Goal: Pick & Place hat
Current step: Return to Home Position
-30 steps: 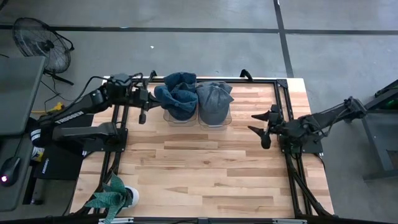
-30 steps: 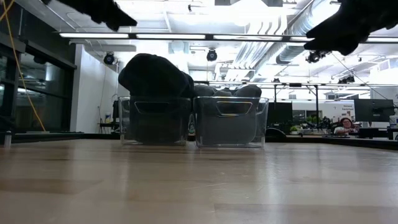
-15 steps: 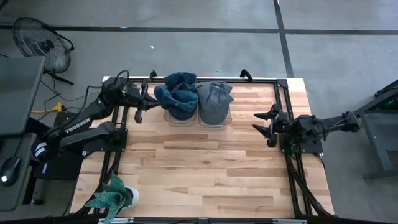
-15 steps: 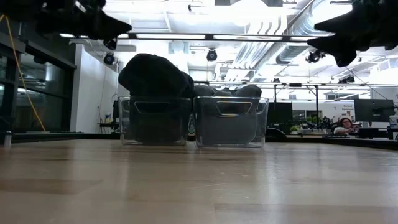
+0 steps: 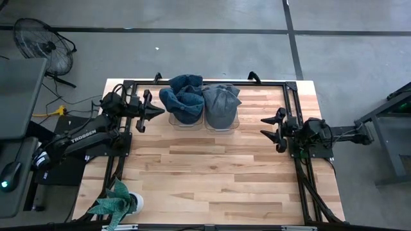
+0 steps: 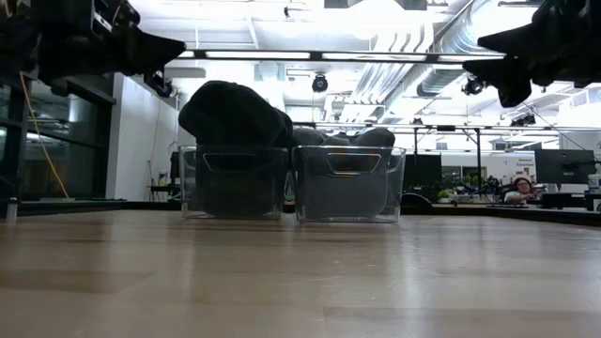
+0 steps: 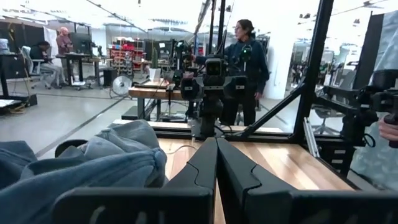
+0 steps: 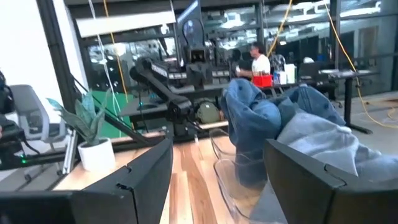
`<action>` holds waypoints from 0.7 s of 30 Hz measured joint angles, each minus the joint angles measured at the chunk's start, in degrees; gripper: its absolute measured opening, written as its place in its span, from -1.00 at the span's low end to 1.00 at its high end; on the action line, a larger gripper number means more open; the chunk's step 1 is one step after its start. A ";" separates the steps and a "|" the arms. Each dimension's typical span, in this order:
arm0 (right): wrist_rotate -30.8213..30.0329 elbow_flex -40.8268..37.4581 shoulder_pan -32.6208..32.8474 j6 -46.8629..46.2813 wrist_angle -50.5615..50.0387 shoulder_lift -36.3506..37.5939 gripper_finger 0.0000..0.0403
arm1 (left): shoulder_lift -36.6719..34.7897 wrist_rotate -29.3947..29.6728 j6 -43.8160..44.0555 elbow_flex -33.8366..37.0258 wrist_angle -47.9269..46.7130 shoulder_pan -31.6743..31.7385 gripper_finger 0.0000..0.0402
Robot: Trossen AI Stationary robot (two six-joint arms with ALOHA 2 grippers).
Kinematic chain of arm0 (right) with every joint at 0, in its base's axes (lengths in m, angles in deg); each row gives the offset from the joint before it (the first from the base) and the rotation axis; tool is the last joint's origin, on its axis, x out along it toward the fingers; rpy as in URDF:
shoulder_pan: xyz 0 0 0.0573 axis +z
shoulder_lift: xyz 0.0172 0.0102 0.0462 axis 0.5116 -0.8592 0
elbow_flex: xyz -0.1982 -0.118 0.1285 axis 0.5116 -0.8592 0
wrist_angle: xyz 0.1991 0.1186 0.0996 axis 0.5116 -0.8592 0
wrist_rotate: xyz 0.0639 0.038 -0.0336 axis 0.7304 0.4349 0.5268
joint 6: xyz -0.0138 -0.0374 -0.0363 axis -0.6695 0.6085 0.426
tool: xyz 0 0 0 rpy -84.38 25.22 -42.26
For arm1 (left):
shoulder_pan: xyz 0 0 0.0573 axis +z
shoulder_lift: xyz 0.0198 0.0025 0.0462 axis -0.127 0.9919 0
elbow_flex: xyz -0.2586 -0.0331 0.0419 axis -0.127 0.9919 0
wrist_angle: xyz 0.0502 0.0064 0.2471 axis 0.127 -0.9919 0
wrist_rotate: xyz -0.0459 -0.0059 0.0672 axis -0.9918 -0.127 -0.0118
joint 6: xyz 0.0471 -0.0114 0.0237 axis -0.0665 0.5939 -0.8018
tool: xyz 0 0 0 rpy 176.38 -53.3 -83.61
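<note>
Left bin (image 6: pixel 235 188) and right bin (image 6: pixel 349 188) each hold heaped blue caps (image 5: pixel 183 99).

Two bins stand close side by side at the middle of the counter's (image 5: pixel 212 168) far edge. The left bin (image 6: pixel 235 184) holds a heap of caps (image 5: pixel 182 97) that rises above its rim. The right bin (image 6: pixel 349 185) holds a cap (image 5: pixel 222 102) as well. My left pincer (image 5: pixel 157 113) hangs just left of the left bin. My right pincer (image 5: pixel 268 132) hangs well to the right of both bins, near the counter's right edge. A potted plant (image 5: pixel 118 201) stands at the near left corner.
</note>
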 joint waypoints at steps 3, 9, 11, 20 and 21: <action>1.66 -0.31 -1.48 0.00 0.99 0.02 0.22 | 0.04 0.02 1.60 2.13 3.88 0.00 -1.00; 3.78 -0.35 -3.62 -0.56 0.86 0.00 0.22 | 0.04 1.89 5.10 6.36 12.87 -0.02 -1.00; 4.30 -0.35 -3.89 -0.67 0.91 0.00 0.22 | -0.02 2.81 6.27 7.90 16.34 -0.02 -1.00; 4.28 -0.35 -3.87 -2.36 -0.40 -0.16 0.22 | -1.86 9.53 8.81 11.40 20.63 -4.29 -1.00; 4.28 -0.35 -3.88 -2.73 -0.88 -0.17 0.22 | -1.90 10.80 8.25 11.42 20.67 -5.80 -1.00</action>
